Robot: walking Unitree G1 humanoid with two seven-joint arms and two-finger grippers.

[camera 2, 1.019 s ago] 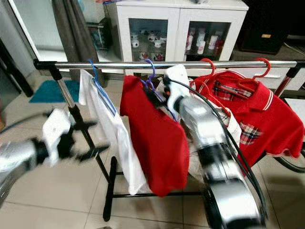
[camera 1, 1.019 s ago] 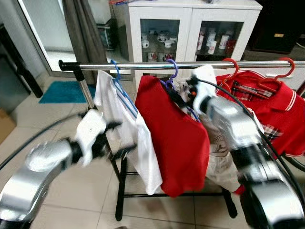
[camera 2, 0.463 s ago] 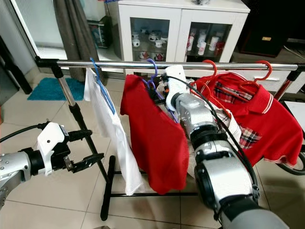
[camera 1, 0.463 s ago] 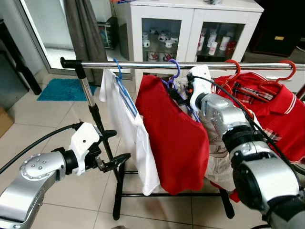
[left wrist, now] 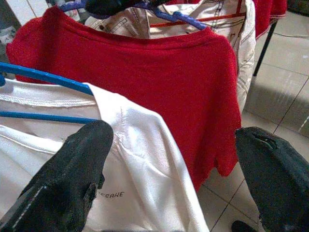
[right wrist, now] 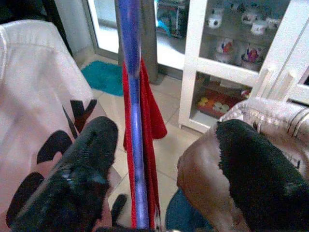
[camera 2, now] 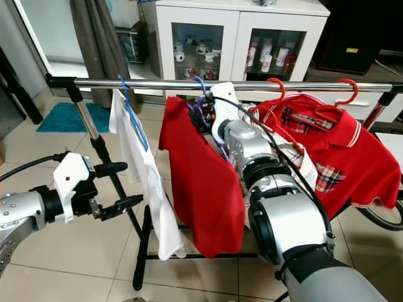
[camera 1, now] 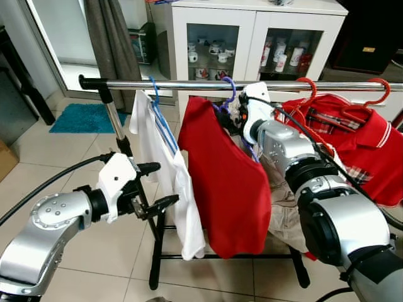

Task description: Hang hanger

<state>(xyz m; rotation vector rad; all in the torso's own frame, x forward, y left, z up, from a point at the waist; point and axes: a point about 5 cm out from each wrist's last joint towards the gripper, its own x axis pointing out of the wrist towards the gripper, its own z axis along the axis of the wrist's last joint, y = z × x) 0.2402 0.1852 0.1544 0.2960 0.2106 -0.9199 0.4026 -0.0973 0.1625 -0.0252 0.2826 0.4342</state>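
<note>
A purple hanger [camera 1: 228, 89] carrying a red T-shirt [camera 1: 233, 182] hooks over the chrome rail [camera 1: 189, 85]. My right gripper [camera 1: 237, 121] sits at that hanger's shoulder, just under the rail. Its fingers [right wrist: 82, 179] are open, with the purple hanger bar [right wrist: 130, 96] running between them untouched. To the left hangs a white T-shirt [camera 1: 176, 189] on a blue hanger [camera 1: 160, 119]. Lower down, my left gripper [camera 1: 156, 185] is open beside the white shirt's edge, facing the white shirt [left wrist: 145, 179] and the red T-shirt [left wrist: 145, 72].
Red polo shirts [camera 1: 352, 138] on red hangers fill the rail's right end. A beige garment [camera 1: 283, 207] hangs behind the red T-shirt. A white glass-door cabinet [camera 1: 252, 44] stands behind the rack, with a grey curtain [camera 1: 113, 44] and a teal mat [camera 1: 82, 118] at the left.
The left gripper has stayed about where it was. The right gripper has shifted slightly left along the purple hanger. The red shirt hangs in about the same place.
</note>
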